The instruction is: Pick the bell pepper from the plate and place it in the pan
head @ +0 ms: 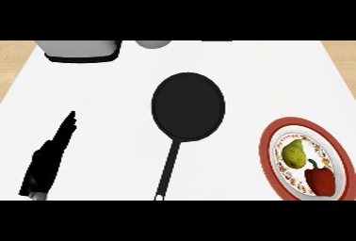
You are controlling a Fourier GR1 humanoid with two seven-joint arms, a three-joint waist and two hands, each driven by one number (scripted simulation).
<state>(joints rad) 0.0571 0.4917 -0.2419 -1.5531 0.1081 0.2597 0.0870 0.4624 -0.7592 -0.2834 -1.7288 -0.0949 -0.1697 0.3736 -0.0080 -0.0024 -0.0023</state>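
One hand in view: the left hand (47,157) shows at the lower left of the counter (97,103), fingers straight and together, edge-on, released and holding nothing; it rests there well apart from everything else.
Right hand: not visible anywhere, so its state cannot be told.
Bell pepper: the red bell pepper (320,179) lies on the plate (272,136) at the lower right, on the near part of the plate, its green stem pointing up toward the pear (295,153) just beside it.
Pan: the black frying pan (188,106) sits mid-counter, bare inside, its long handle running toward the view's lower edge; it is well apart from the plate.
Progress: judged not yet begun, since the pepper is untouched on the plate.
Risk, wrong fruit: the pear lies so close to the pepper that a reach could nudge it or close on it instead.
Risk, plate: a sideways push on the pepper could slide the plate, which sits near the counter's right side.
Risk, handle: a low carry might clip the pan's rim and turn it.
Counts: one pepper, one pear, one plate, one pan, one hand showing; two pale objects at the far edge, too cropped to name.
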